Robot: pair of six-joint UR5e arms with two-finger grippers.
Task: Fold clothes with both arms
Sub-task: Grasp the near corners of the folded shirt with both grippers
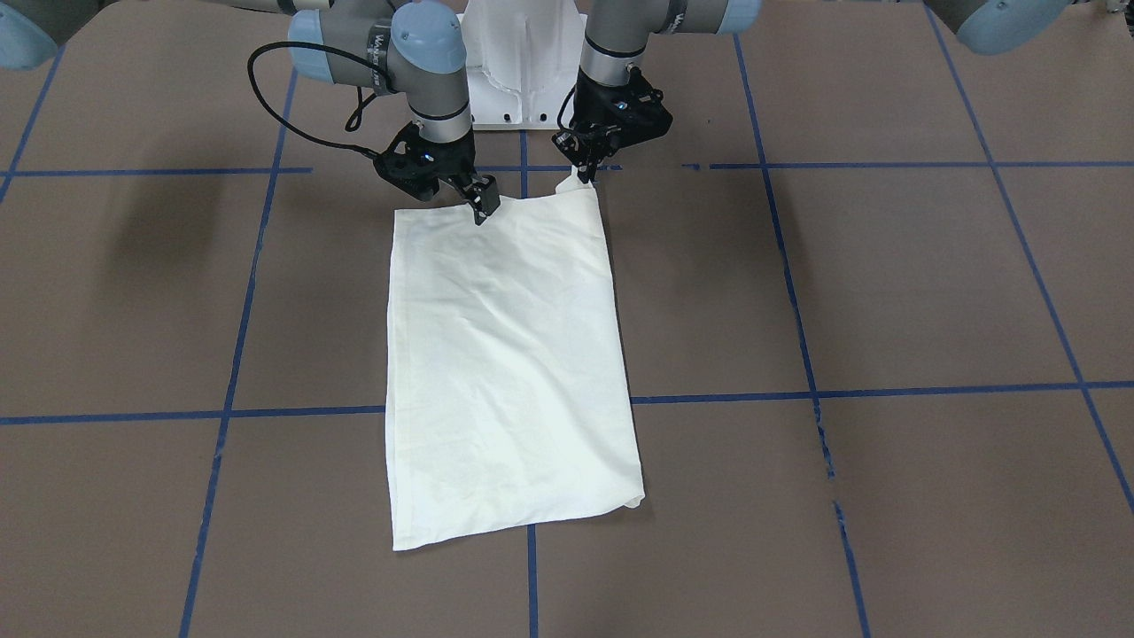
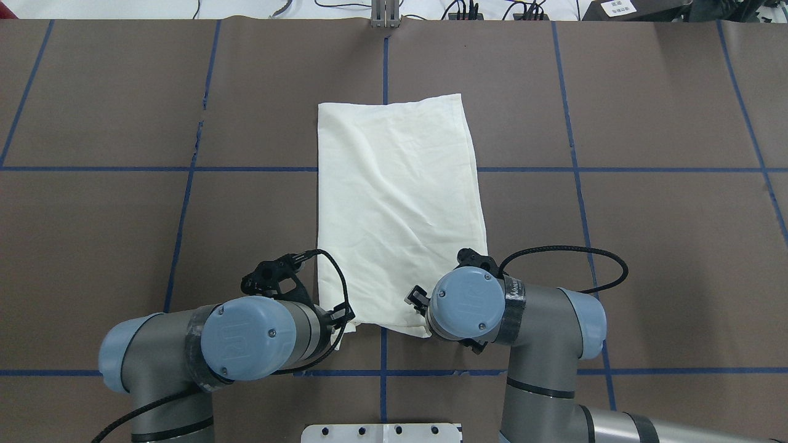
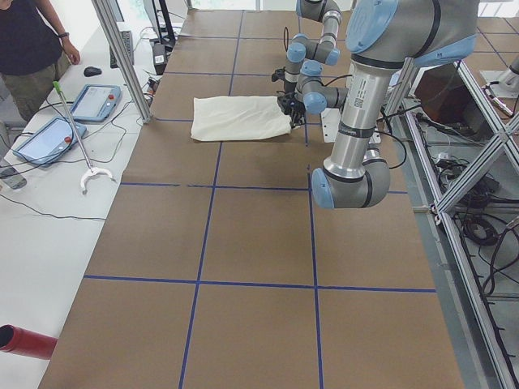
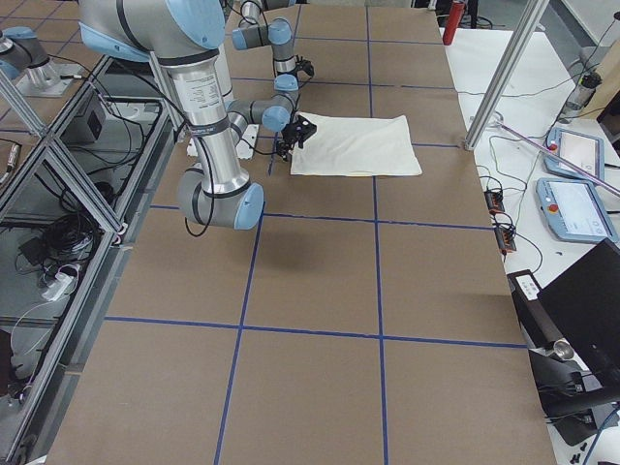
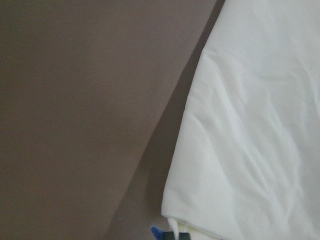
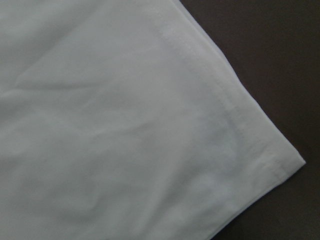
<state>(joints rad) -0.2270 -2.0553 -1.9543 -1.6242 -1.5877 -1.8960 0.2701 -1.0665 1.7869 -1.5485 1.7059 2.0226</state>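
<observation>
Shirt [image 1: 505, 354], folded long, lies flat out from base [image 1: 523, 80]. My left pincer [image 1: 586, 175] clamped on base-side corner. My right pincer [image 1: 484, 202] over same edge; still open. Paired, I judge, for even lift.

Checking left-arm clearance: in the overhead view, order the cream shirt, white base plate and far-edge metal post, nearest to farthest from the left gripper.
1. Cream cotton shirt: its near corner meets the left gripper.
2. White base plate: behind, on the robot's side.
3. Grey metal post: table's far edge, beyond the shirt.
</observation>
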